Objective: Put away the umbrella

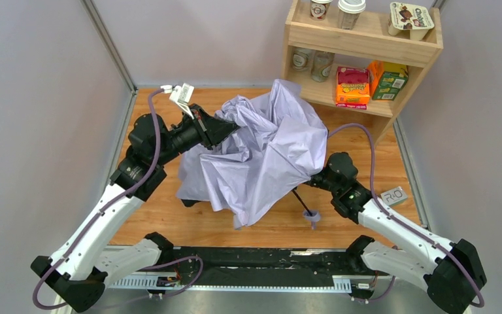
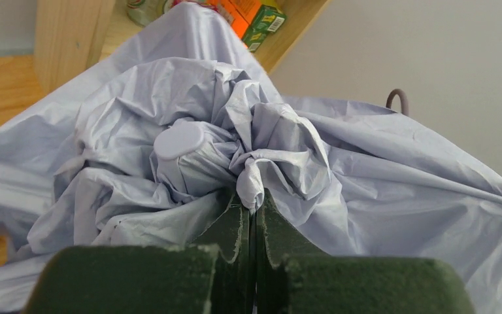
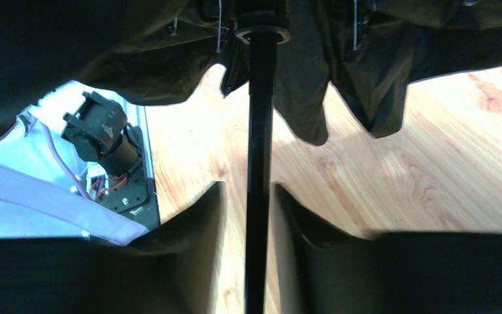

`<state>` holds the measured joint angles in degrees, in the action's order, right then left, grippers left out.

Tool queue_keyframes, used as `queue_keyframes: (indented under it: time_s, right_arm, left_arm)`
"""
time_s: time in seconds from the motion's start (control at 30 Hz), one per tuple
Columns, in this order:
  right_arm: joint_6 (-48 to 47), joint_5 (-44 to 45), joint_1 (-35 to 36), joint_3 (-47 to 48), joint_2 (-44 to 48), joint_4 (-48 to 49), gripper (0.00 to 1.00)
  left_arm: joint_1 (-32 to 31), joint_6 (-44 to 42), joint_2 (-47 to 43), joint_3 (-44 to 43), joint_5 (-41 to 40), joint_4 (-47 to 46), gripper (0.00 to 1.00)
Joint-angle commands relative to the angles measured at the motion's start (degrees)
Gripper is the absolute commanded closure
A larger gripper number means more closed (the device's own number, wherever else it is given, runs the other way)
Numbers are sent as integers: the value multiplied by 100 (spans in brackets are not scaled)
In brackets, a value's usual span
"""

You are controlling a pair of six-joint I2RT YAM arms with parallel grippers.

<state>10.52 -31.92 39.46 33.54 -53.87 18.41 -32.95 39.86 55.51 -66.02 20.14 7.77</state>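
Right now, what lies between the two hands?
The umbrella, its crumpled canopy, fills that stretch from left hand to right hand; the top view shows it.

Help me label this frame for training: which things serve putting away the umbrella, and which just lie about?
Job: pale lavender thin-fabric umbrella, its slim black shaft, left gripper, right gripper.
Lying about: wooden shelf, orange carton, green carton, lidded cups.

The wooden table (image 1: 163,219) has the crumpled umbrella (image 1: 261,150) held up over its middle, a shelf (image 1: 365,40) (cartons and cups inside) at far right, and a small grey block (image 1: 394,195) nearby.
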Motion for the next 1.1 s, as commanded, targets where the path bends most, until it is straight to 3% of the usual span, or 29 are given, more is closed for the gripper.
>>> queue_keyframes:
  time_s: [0.0,0.07,0.1,0.2,0.4,0.57,0.63,0.77,0.87,1.07]
  right_arm:
    - [212,605,167,311,-185,331,41]
    - [475,1334,158,320,-229,-90,7]
    - [599,1738,167,294,-186,-484,0]
    - [862,2407,167,162,41,-1556,0]
    - [1627,3893,150,-242,1297,-3772,0]
    - [1725,4799,114,20,2590,-4670,0]
    - [1533,5011,114,178,2968,-4803,0]
    - [786,4583,106,328,3119,-4497,0]
    - [425,3441,114,407,2926,-4092,0]
    - [205,1851,123,618,2461,-3635,0]
  left_arm:
    - [-45,-1547,-329,-113,-422,-505,100]
    - [-45,-2223,-330,-384,-660,-163,100]
    - [-45,-2515,-312,-612,-782,108,100]
    - [-54,-3464,-286,-921,-1003,418,100]
    - [-45,-4494,-365,-833,-837,-30,100]
    - [-45,-4330,275,-1229,-748,681,100]
    - [-45,-4031,294,-713,-644,490,100]
    - [-45,-3145,294,842,-415,-407,100]
    - [-45,-2817,329,1703,-467,-751,100]
    - [-54,-2483,171,2050,-660,-910,100]
